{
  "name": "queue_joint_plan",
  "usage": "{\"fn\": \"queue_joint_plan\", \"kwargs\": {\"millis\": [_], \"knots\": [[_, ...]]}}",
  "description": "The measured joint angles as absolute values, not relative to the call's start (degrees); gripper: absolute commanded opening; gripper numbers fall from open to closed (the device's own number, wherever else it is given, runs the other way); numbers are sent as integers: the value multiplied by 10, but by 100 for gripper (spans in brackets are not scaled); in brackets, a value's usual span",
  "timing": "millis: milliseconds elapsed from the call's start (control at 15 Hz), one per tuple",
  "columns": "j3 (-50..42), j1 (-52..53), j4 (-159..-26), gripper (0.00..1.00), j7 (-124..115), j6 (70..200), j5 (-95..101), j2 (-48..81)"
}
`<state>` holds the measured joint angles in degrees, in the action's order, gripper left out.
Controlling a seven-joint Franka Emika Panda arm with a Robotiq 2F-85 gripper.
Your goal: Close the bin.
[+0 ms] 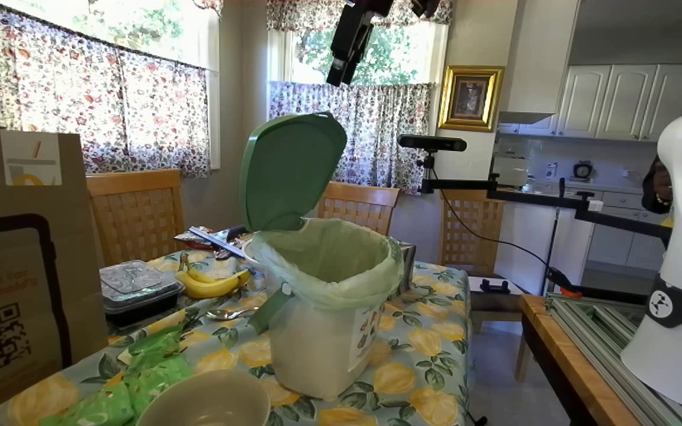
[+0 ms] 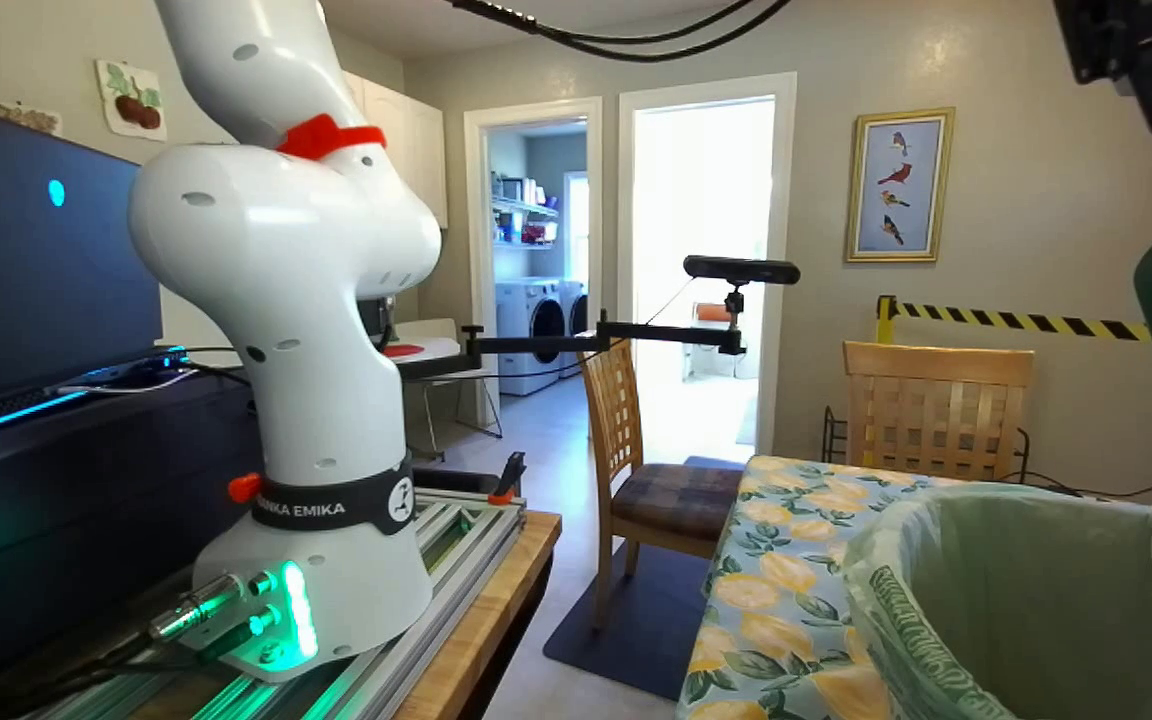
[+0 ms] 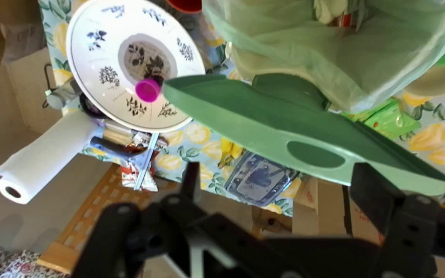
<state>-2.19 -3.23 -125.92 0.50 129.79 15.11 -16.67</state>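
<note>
Standing on a cloth (image 1: 436,408) printed with lemons and leaves, the bin (image 1: 311,355) is a smooth, pale plastic tub with rounded corners, its lid (image 1: 293,165) raised and tilted above the mouth. That lid is a darker green, shallow and soft-cornered, with an oval patch (image 3: 315,154) near its edge in the wrist view. A thin, crinkled, translucent green liner (image 1: 370,290) folds over the bin's mouth, and a flat green handle (image 1: 271,310) slants along its wall. Above the bin, the gripper (image 3: 276,173) hangs with its two dark, blocky fingers (image 3: 373,189) wide apart; in an exterior view one fingertip (image 1: 341,71) ends over the lid's top edge, clear of it. Just beside the bin sits a round, smooth beige bowl (image 1: 216,408), with shiny, crumpled green packets (image 1: 157,373) near. Left of the bin in that view are curved yellow bananas (image 1: 214,286), a polished metal spoon (image 1: 231,313), a box-shaped clear-lidded container (image 1: 140,281) and, farthest over, a stiff brown paper bag (image 1: 27,198). In the wrist view a broad white dish (image 3: 106,58) with dark leaf prints lies left of the bin, a magenta cup (image 3: 147,90) showing within its outline, and a white paper roll (image 3: 48,154) shows farther off. Well apart from the bin, the glossy white arm (image 2: 296,300) stands at a wood-edged bench (image 2: 492,600); beyond the bin, wooden chairs (image 1: 134,207) with latticed backs show in both exterior views.
</note>
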Motion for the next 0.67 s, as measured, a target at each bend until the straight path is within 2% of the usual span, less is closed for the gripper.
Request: {"fn": "queue_joint_plan", "kwargs": {"millis": [400, 667], "knots": [[-44, -41, -1254, 100, 10, 1454, 137, -100], [-46, -31, -1254, 100, 46, 1504, 20, -67]]}}
